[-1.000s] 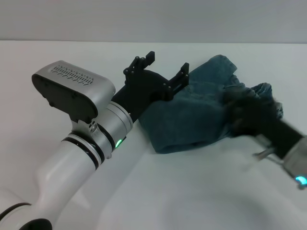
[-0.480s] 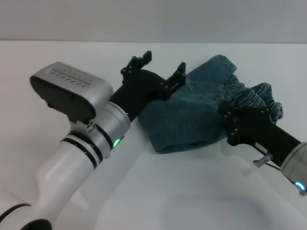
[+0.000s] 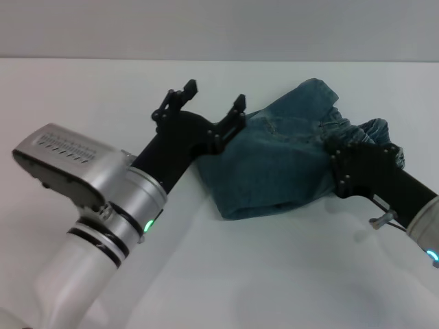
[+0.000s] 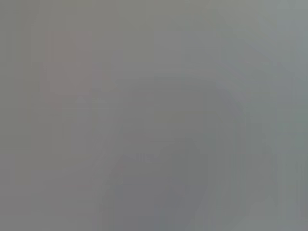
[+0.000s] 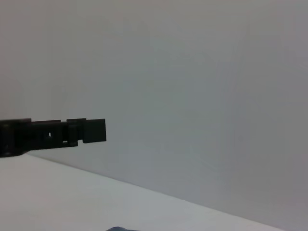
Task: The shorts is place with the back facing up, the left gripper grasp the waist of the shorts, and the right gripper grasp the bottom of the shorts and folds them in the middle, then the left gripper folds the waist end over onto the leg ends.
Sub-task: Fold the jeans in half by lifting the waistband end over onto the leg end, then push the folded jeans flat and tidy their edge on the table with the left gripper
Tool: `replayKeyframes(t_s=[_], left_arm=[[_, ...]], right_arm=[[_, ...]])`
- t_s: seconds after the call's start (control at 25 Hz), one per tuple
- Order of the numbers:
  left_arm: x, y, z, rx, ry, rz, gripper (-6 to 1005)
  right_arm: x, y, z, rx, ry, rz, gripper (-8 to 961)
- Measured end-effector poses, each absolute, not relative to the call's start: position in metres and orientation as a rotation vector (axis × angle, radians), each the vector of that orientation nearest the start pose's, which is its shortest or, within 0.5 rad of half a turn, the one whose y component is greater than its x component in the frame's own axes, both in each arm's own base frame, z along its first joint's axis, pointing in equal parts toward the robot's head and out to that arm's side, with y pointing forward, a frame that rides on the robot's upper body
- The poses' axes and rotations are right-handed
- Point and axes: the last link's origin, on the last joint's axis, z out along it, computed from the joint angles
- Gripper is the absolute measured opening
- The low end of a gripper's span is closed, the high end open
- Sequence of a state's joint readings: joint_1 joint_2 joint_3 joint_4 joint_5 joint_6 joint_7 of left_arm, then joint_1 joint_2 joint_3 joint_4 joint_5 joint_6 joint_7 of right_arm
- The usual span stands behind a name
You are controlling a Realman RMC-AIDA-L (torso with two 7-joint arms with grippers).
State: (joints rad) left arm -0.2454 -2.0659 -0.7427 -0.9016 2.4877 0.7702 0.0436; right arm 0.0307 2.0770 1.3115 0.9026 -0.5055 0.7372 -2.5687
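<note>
Left end effector (image 3: 209,108): black two-finger claw, spread empty, beside folded blue denim shorts (image 3: 274,161).
Right end effector (image 3: 363,161): black claw at gathered waist (image 3: 367,133); grip cannot be told.

Faded blue denim shorts (image 3: 274,161), darker puckered waist (image 3: 367,133), white table (image 3: 274,274)

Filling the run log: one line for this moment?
folded blue denim shorts on white table | left end effector open, beside shorts | right end effector at ruffled waist
</note>
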Motion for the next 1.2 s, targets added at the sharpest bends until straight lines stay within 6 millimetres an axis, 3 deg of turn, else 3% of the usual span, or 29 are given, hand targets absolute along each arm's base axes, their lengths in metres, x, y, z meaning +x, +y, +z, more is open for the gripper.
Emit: replayKeyframes(t_s=[0.2,0.48,0.72,1.2], left_arm=[[-0.204,0.293,-0.099,-1.952,-0.579,-0.915,860],[-0.218,0.279,-0.116,-2.027,-0.610,-0.849,860],[-0.216,0.283,-0.123,-2.069,-0.629,-0.845,859],[-0.213,0.286,-0.124,-2.084,-0.623,-0.853,860]], right_arm=[[0.266,0.289,-0.059,-2.124,0.425,0.665,-1],[0.280,0.281,-0.049,-2.042,0.446,0.700,0],[0.291,0.272,-0.042,-1.959,0.362,0.784,0],[0.303,0.260,-0.052,-1.981,0.415,0.761,-1]])
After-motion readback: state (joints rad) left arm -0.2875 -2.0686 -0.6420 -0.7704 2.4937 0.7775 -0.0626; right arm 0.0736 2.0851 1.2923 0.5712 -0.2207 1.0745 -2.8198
